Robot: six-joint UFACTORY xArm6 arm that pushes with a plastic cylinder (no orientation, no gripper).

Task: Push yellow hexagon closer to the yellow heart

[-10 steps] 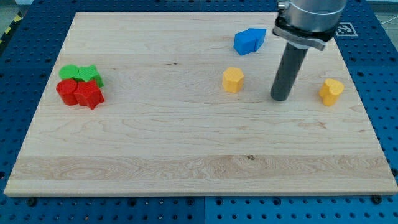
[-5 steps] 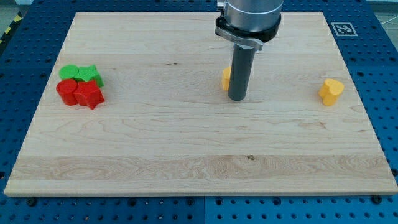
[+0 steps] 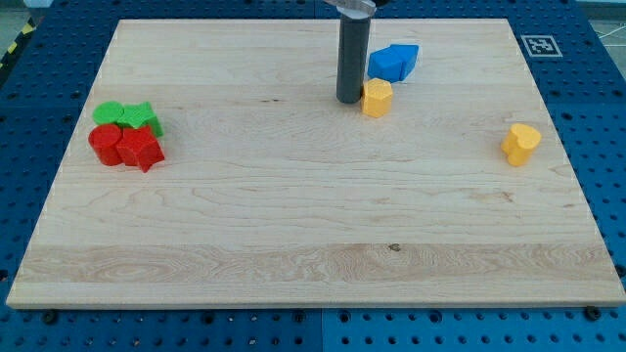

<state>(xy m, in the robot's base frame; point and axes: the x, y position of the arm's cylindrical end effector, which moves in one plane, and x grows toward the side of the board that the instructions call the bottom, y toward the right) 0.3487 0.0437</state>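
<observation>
Far to the left of my tip [image 3: 349,100], near the board's [image 3: 293,225] left edge, two green blocks [image 3: 125,114] and two red blocks [image 3: 125,147] huddle together touching; the red ones cover the green ones' lower parts, and the exact shapes are hard to make out, though one red looks star-like. The board is pale wood with long grain running across the view, lying on a blue perforated table [image 3: 606,147]. The rod is a smooth dark cylinder, upright, its upper part cut off by the view's top; it has no jaws and holds nothing. My tip rests on the wood just left of the yellow hexagon [image 3: 377,98], touching it or nearly so. The hexagon is a stubby prism, flat face up, with no clear long axis. Just up and right of the tip sit two blue blocks [image 3: 393,62] pressed together, shapes unclear. Well to the right and slightly below lies the yellow heart [image 3: 520,144], its lobes toward the view's top right.
</observation>
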